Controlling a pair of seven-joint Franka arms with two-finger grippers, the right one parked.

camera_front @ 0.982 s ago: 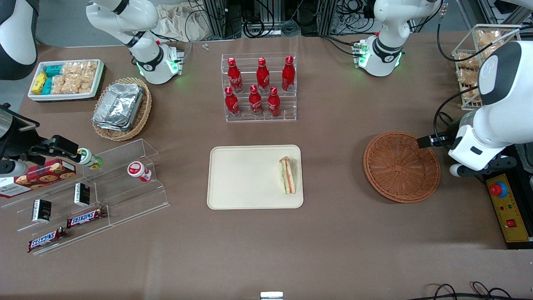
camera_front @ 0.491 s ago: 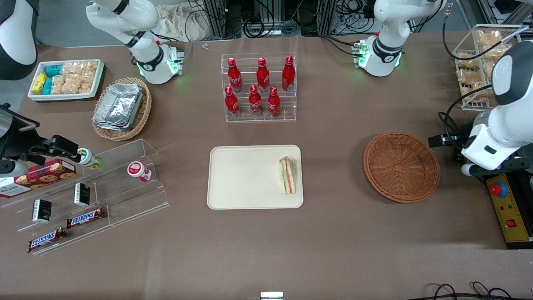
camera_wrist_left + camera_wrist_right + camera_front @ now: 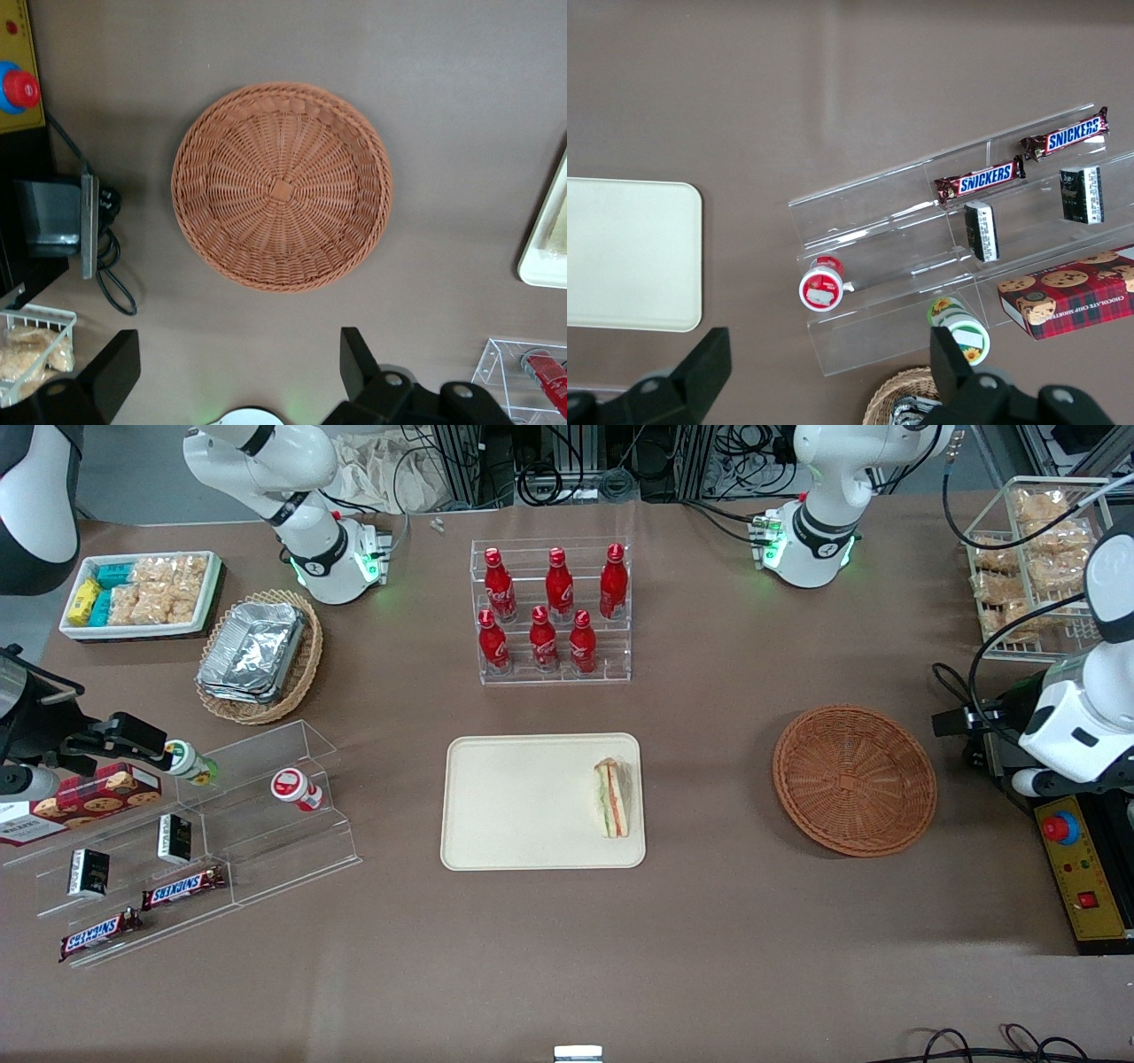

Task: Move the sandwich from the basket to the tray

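Front view shows the sandwich (image 3: 611,798) resting on the tray (image 3: 523,802), at its edge nearest the empty basket (image 3: 854,779). The gripper (image 3: 239,367), fingers spread and empty, has retreated past the basket toward the working arm's table end. Placement appears complete.

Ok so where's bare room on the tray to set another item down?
The tray is bare from the sandwich to its end toward the parked arm. The basket holds nothing. The gripper is open, above table beside the basket.
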